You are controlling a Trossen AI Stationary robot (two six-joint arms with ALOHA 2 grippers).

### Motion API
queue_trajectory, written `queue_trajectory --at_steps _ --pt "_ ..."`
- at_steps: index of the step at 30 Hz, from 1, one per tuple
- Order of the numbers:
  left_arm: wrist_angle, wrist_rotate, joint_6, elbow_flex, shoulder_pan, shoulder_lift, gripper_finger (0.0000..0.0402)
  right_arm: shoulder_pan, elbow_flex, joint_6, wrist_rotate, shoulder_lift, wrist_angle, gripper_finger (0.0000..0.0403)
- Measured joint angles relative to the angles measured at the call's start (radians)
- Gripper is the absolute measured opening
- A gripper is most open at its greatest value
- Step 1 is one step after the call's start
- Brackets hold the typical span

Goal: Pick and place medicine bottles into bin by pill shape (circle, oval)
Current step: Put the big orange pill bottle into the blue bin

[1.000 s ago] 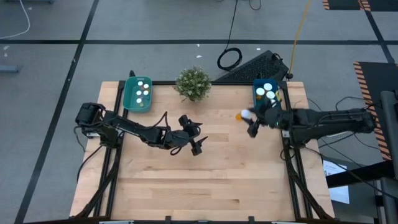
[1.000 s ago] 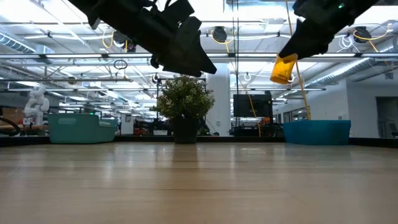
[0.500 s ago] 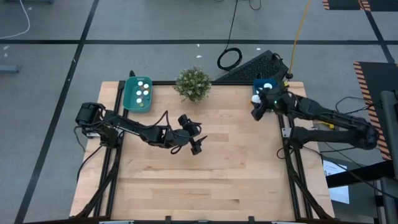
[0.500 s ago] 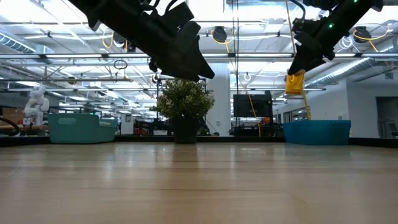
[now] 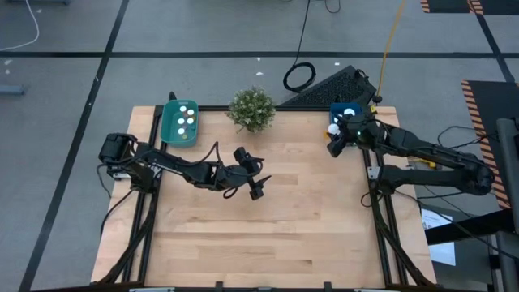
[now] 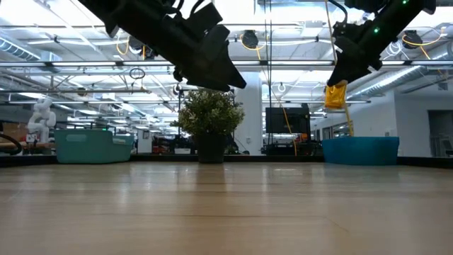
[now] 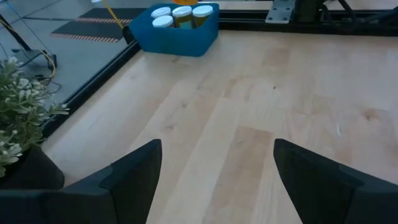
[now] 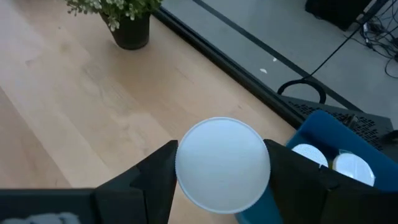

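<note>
High view shows the wooden table [image 5: 268, 235] with both dark arms reaching over it. At the far left corner sits a teal bin [image 5: 179, 122] with white-capped bottles in it; at the far right corner a blue bin [image 7: 176, 31] holds several more capped medicine bottles [image 7: 183, 14], partly hidden under the right arm from above. Between the two bins, at the far edge, stands a small potted plant [image 5: 251, 108].

The left arm stretches from the left edge toward the middle of the table, and the left gripper [image 5: 250, 179] hangs above bare wood; in the left wrist view its two dark fingers [image 7: 134, 180] stand wide apart with only tabletop between them.

The right arm comes in from the right edge, and the right gripper [image 5: 335, 139] is raised at the blue bin's near-left corner. Its jaws are closed on an orange medicine bottle [image 6: 335, 96]. The low view shows the bottle hanging below the fingers, clear of the table and higher than the bin's rim. In the right wrist view the bottle's round white cap [image 8: 223, 164] fills the gap, a finger pressed to each side, with the bin just beside it.
</note>
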Motion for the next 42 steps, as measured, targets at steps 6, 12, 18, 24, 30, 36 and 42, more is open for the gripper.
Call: queue_trajectory --at_steps 6,12,18,24,30,36,42 --pt "0.004 -0.007 0.046 0.000 0.000 -0.003 0.0310 0.002 -0.008 0.009 -0.001 -0.001 -0.003 0.0212" --pt "-0.005 0.007 0.113 -0.001 0.025 -0.019 0.0310 0.002 -0.009 0.048 0.000 0.000 -0.036 0.0212" --pt "0.072 0.073 0.112 -0.039 0.049 -0.019 0.0310 0.002 -0.014 0.045 0.079 0.000 -0.084 0.0212" --pt "0.318 0.130 0.081 -0.191 0.046 -0.032 0.0310 0.002 -0.033 0.045 0.108 0.000 -0.087 0.0212" --pt "0.426 0.147 0.081 -0.271 0.016 -0.032 0.0310 -0.017 -0.051 0.053 0.158 0.000 -0.059 0.0212" --pt "0.540 0.151 0.078 -0.336 -0.004 -0.032 0.0310 -0.038 -0.073 0.094 0.161 0.000 0.007 0.0212" --pt "0.593 0.172 0.083 -0.354 -0.004 -0.033 0.0310 -0.039 -0.073 0.115 0.174 0.000 0.039 0.0212"
